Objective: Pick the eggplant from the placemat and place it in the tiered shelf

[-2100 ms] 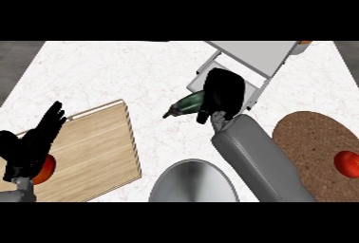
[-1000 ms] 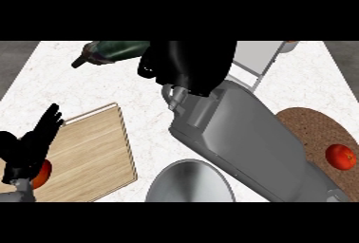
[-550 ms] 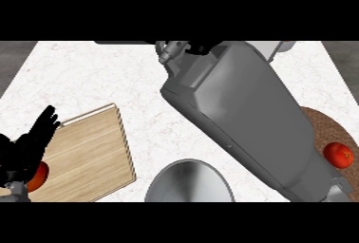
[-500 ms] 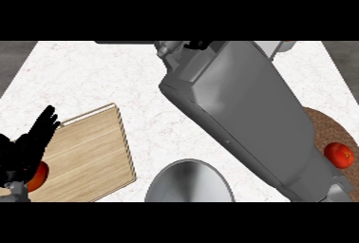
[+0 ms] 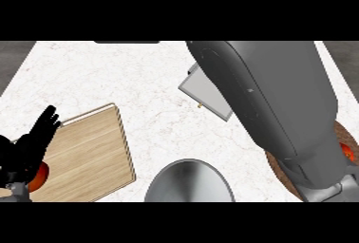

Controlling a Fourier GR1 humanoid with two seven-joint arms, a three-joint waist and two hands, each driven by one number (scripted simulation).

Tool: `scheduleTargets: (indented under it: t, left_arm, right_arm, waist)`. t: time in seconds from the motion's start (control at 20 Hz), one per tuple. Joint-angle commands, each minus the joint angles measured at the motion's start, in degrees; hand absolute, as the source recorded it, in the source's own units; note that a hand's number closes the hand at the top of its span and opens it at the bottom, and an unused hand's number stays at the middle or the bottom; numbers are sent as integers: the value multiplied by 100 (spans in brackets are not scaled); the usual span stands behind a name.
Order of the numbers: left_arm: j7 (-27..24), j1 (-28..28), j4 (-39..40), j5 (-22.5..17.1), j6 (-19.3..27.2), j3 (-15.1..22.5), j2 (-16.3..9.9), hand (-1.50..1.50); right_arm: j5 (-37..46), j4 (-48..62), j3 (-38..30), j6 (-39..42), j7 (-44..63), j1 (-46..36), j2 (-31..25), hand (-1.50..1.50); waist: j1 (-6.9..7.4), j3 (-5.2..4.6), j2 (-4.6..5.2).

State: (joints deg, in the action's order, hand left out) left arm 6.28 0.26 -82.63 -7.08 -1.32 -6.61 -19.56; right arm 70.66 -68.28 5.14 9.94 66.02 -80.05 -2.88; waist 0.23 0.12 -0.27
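The white marbled counter fills the view, and the wooden cutting board at its lower left serves as the marker for everything else. Biggest thing in sight is the right forearm, a broad grey sweep well to the right of the board, rising from the lower right corner to the top edge. Its hand is past that edge and out of sight, so there's no telling whether those fingers are spread, pressed together or pinching anything. The eggplant shows nowhere in this view, and where it sits relative to any fingers cannot be told. Next down in size, a grey round bowl or plate sits just right of the board at the bottom edge. Up and to the right of the board, a corner of the tiered shelf pokes out from under the forearm. Far right of the board, a brown round placemat peeks out behind the arm, with a sliver of a red thing on it. On the board's left edge rests the left hand, fingers straight and slightly spread, holding nothing, with a red-orange round thing just below it.
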Motion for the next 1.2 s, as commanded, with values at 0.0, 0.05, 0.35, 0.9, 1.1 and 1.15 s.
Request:
scheduleTargets:
  t: [0.0,0.05,0.35,0.9,1.1,1.15]
  left_arm:
    - [-51,98,68,-154,-221,-165,-140,0]
    - [7,-118,247,78,73,-32,53,0]
    - [-401,-90,495,115,-97,-51,106,0]
    - [-221,65,170,60,-127,-226,34,0]
    - [23,24,-90,56,-136,-159,104,0]
    - [-183,-83,391,111,-200,-238,38,0]
  right_arm:
    - [157,230,-263,542,774,-29,-67,150]
    - [195,392,-378,418,519,-73,-246,150]
    - [368,990,-858,-145,109,-118,-349,150]
    - [668,873,-1461,-1432,-104,1149,-507,-150]
    - [622,1269,-1440,-789,-506,1044,-645,-150]
    - [638,1500,-1480,-692,-491,688,-710,-150]
  waist:
    - [-4,-17,5]
    - [-30,-18,28]
    - [33,-20,50]
    - [7,-11,37]
    - [31,-12,29]
    - [38,-17,46]
